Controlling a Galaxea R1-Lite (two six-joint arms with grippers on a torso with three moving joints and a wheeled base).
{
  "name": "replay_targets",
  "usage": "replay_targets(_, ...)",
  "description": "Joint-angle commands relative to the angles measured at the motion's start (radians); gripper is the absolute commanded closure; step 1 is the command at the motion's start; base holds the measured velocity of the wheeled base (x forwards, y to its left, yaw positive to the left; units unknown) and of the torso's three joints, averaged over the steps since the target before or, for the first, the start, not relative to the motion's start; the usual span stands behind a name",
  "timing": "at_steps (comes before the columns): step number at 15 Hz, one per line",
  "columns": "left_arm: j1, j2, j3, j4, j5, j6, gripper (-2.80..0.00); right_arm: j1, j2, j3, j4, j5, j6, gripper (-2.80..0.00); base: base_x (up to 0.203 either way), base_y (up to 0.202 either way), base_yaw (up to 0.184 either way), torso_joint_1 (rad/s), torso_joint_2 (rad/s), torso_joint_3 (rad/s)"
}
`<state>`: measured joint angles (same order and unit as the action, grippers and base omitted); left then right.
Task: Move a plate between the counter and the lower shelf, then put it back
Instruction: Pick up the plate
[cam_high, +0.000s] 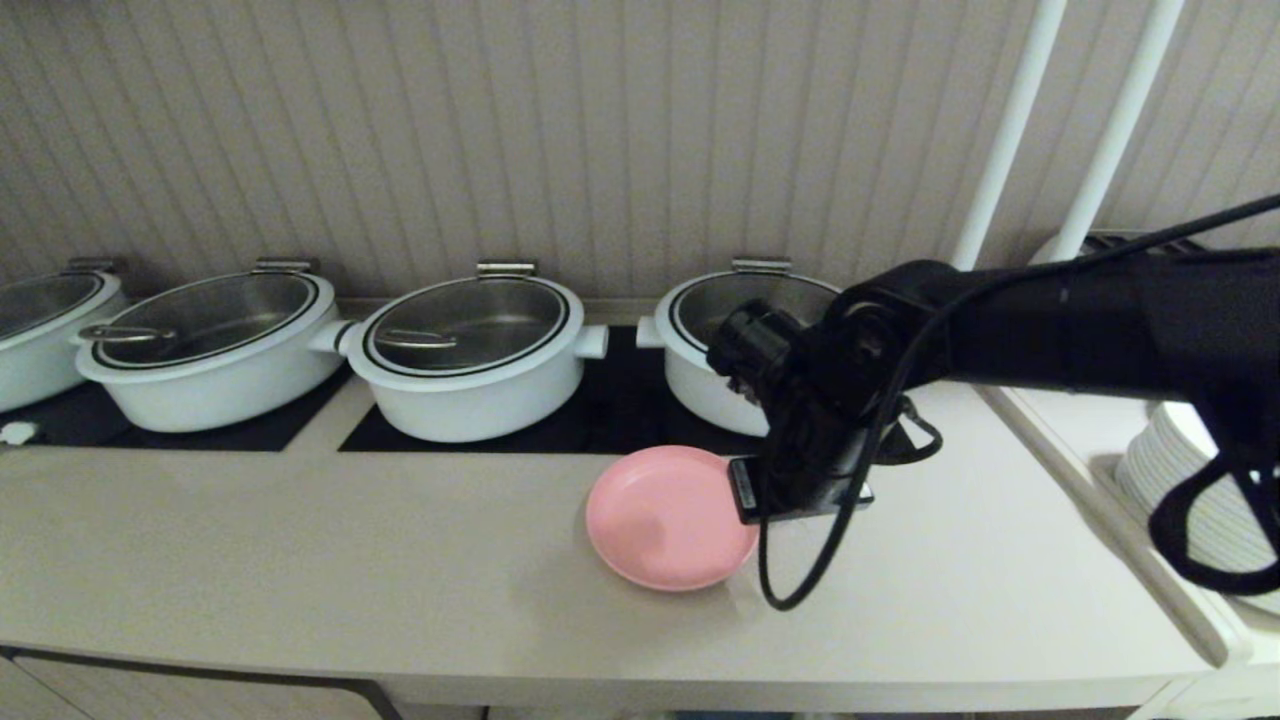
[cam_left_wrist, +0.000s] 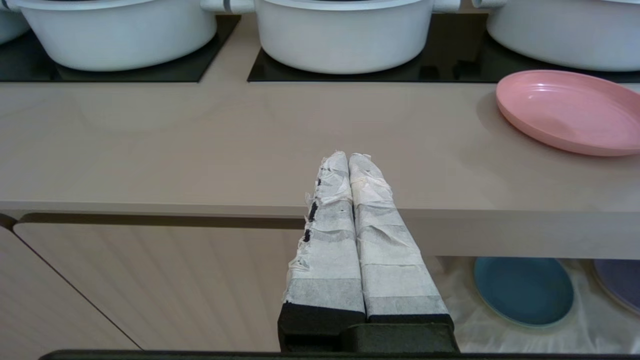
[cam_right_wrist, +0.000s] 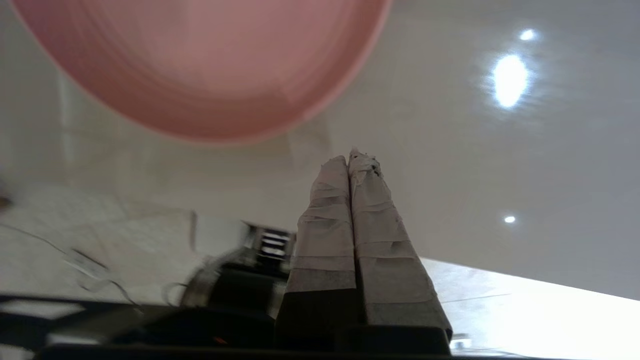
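the round matte pink plastic plate (cam_high: 668, 517) with its low raised rim is lying flat on the glossy beige counter (cam_high: 300, 560). the right gripper (cam_right_wrist: 350, 157) is hanging just beside it, fingers pressed together on nothing. the left gripper (cam_left_wrist: 348, 159) is sitting with fingers together too.

Four white pots stand in a row along the back edge of the worktop. The second pot from the left (cam_high: 215, 345) and the middle pot (cam_high: 468, 358) each carry a glass lid with a metal handle. The leftmost pot (cam_high: 45, 330) is cut by the picture edge, and the rightmost pot (cam_high: 720, 340) is partly covered. A stack of white plates (cam_high: 1190, 490) sits beyond the right end. Below the front edge lie a blue plate (cam_left_wrist: 522, 290) and a purple plate (cam_left_wrist: 620, 282).
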<state>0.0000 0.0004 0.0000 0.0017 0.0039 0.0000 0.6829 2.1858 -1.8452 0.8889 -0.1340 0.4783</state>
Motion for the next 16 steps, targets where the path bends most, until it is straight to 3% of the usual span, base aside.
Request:
replay_targets(1,0.000,0.000,0.000,0.000,0.001,0.000,0.00,0.017,0.050,-0.031,0.008,-0.001,0.037,0.00,0.000,0.000,0.000,0.000,0.00,0.000)
replay_targets(9,0.000,0.000,0.000,0.000,0.001,0.000,0.00,0.014,0.083,-0.037,0.015,-0.016,0.080,0.00,0.000,0.000,0.000,0.000,0.00,0.000)
replay_targets(10,0.000,0.000,0.000,0.000,0.001,0.000,0.00,0.010,0.085,-0.037,0.013,-0.018,0.083,-2.03,0.000,0.000,0.000,0.000,0.00,0.000)
replay_targets(11,0.000,0.000,0.000,0.000,0.001,0.000,0.00,0.004,0.086,-0.040,0.013,-0.019,0.087,-2.80,0.000,0.000,0.000,0.000,0.00,0.000)
replay_targets(16,0.000,0.000,0.000,0.000,0.001,0.000,0.00,-0.018,0.099,-0.053,0.009,-0.021,0.088,-2.80,0.000,0.000,0.000,0.000,0.00,0.000)
